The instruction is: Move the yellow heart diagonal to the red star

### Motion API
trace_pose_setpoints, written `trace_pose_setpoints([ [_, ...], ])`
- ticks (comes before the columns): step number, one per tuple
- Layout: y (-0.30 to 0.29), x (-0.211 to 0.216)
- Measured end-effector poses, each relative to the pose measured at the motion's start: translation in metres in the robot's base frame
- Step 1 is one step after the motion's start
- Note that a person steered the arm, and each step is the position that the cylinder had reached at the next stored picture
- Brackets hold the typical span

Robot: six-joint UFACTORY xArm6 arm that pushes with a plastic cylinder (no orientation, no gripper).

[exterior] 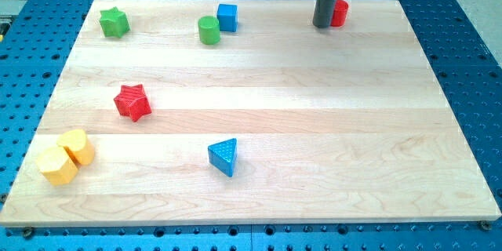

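The red star [132,101] lies at the view's left, about mid-height on the wooden board [314,125]. Two yellow blocks touch each other at the bottom left: the upper right one looks like the yellow heart [77,146], and the lower left one is a yellow pentagon-like block [57,165]. The heart sits below and left of the red star. My tip [323,26] is at the top of the board, right of centre, far from both. It stands just left of a red cylinder [340,12], which the rod partly hides.
A green star [114,22] is at the top left. A green cylinder [209,30] and a blue cube [227,17] sit close together at the top centre. A blue triangle [223,157] lies at the bottom centre.
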State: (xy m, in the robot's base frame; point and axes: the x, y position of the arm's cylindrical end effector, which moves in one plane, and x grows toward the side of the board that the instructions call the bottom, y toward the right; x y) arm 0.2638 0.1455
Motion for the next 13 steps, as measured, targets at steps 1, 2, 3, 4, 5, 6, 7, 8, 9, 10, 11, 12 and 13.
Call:
trace_pose_setpoints([
  [1, 0.045, 0.000],
  [2, 0.020, 0.003],
  [3, -0.029, 0.003],
  [4, -0.050, 0.003],
  [5, -0.050, 0.004],
  [6, -0.050, 0.004],
  [7, -0.052, 0.004],
  [8, -0.089, 0.044],
  [9, -0.124, 0.141],
  [10, -0.183, 0.205],
  [11, -0.247, 0.250],
  [12, -0.299, 0.286],
  [13, -0.328, 0.316],
])
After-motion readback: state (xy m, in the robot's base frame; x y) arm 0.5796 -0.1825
